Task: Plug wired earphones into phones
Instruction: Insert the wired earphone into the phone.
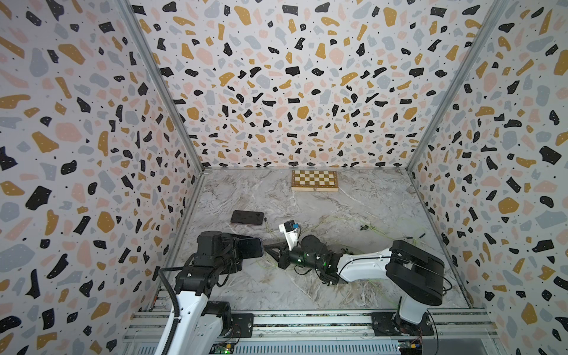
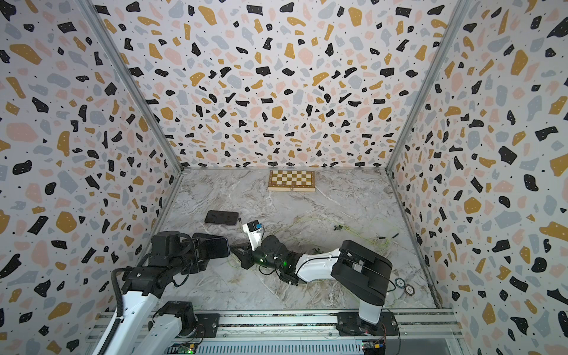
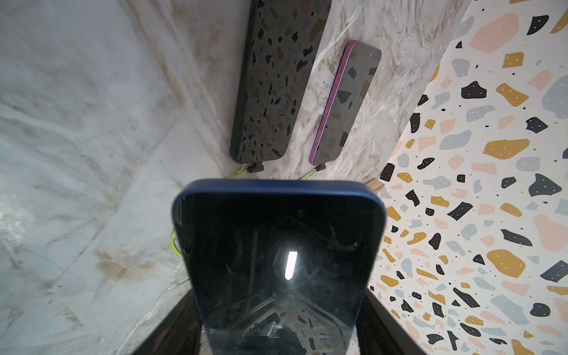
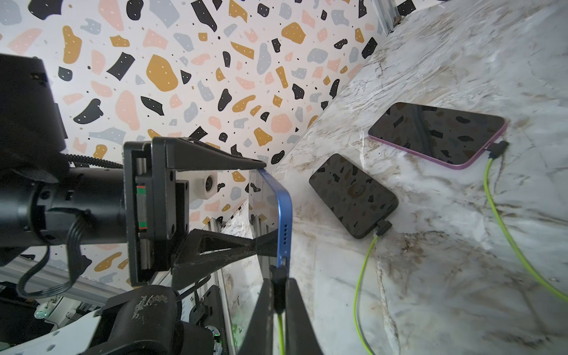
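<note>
My left gripper (image 1: pixel 242 249) (image 4: pixel 258 209) is shut on a blue-edged phone (image 3: pixel 276 246) (image 4: pixel 284 221) and holds it above the table, bottom edge toward the right arm. My right gripper (image 4: pixel 279 285) (image 1: pixel 272 247) is shut on the black plug (image 4: pixel 279 276) of a yellow-green earphone cable (image 4: pixel 280 332). The plug's tip meets the port in that phone's bottom edge. A black phone (image 4: pixel 353 196) (image 3: pixel 270 86) and a purple-edged phone (image 4: pixel 436 135) (image 1: pixel 247 217) lie flat on the table, each with a plug and green cable (image 4: pixel 362 276) at its end.
A wooden chessboard box (image 1: pixel 314 180) lies by the back wall. Loose earphone cables and earbuds (image 1: pixel 364 227) spread over the right half of the marble table (image 1: pixel 353 196). Two round chips (image 2: pixel 404 285) lie near the right arm's base. Patterned walls close in three sides.
</note>
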`<state>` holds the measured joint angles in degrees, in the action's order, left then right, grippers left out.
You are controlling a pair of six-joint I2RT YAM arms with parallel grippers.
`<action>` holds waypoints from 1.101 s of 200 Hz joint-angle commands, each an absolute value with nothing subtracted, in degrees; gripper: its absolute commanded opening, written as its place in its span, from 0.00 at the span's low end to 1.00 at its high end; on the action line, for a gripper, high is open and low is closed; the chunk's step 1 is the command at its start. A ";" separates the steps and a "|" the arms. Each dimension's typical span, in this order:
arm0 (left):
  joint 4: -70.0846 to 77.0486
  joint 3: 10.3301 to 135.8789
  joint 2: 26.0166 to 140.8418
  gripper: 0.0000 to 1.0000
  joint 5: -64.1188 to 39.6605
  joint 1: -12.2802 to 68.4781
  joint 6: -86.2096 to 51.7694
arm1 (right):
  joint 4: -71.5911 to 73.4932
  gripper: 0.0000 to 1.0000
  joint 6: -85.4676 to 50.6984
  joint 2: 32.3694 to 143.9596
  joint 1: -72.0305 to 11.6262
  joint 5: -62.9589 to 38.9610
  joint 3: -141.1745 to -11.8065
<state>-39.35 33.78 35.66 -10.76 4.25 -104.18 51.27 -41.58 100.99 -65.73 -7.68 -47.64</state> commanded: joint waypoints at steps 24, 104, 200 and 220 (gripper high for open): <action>-35.27 35.78 35.00 0.58 -19.07 6.06 -103.81 | 60.44 0.00 -42.78 99.94 -66.71 -13.27 -46.45; -33.52 35.90 35.27 0.58 -19.86 6.06 -103.55 | 65.13 0.00 -45.14 100.08 -65.82 -17.30 -44.96; -32.53 36.38 35.33 0.58 -20.48 6.44 -103.49 | 52.14 0.00 -39.48 99.77 -66.91 -10.64 -49.40; -32.26 36.37 35.38 0.58 -20.38 6.57 -103.56 | 51.33 0.00 -40.04 100.54 -66.95 -10.83 -50.51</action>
